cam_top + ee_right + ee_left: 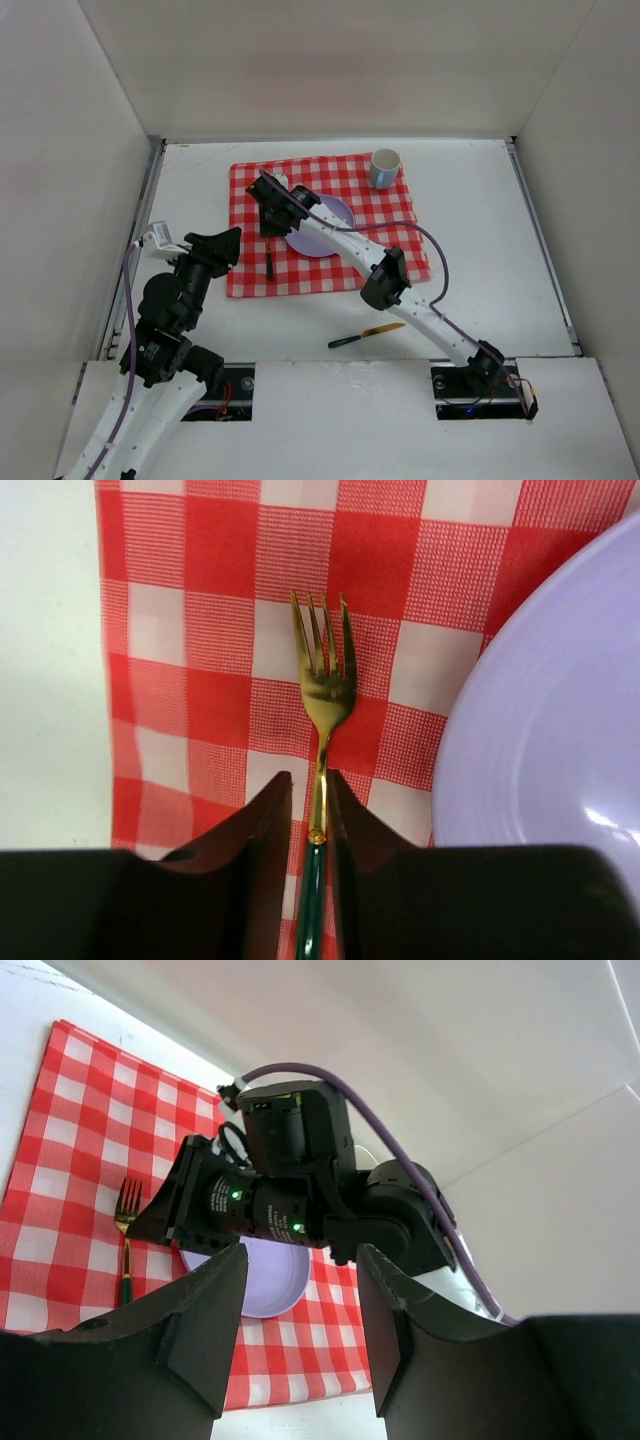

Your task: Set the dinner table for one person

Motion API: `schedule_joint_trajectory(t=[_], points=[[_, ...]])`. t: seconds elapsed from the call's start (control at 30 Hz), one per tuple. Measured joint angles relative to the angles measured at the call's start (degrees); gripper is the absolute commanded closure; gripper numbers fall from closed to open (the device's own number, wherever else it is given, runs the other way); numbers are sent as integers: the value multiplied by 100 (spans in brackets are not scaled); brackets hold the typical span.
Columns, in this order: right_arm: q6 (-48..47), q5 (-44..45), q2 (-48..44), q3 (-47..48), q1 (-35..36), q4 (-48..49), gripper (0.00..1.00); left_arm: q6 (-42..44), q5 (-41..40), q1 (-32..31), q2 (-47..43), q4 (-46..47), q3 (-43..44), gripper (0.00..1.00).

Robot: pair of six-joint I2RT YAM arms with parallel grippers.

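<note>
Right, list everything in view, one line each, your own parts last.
dinner table: one, matte white, under everything
checked cloth: one, red and white, on the table's middle towards the far side
plate: one, lavender, on the cloth
fork: one, gold with a dark green handle, on the cloth left of the plate
knife: one, gold blade with a dark handle, on bare table nearer than the cloth
mug: one, white and blue, far right corner of the cloth
left arm: one, white and black, near left, jaws open and empty
right arm: one, white and black, reaching across the plate, jaws either side of the fork's neck, grip unclear
</note>
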Motion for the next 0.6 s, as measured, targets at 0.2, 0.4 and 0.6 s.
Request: schedule_joint_trajectory(t=[0.2,0.4,0.6], points=[[-28,111,-22,258,0,-90,67,22,-2,0,-24,-125,0,55],[-332,553,-227,258,2,-501,83,334,-85,33,-127,-422,11,58],[-957,2074,-964,256,7,-1095,91,378,-81,-431,-125,-466,-343,59]])
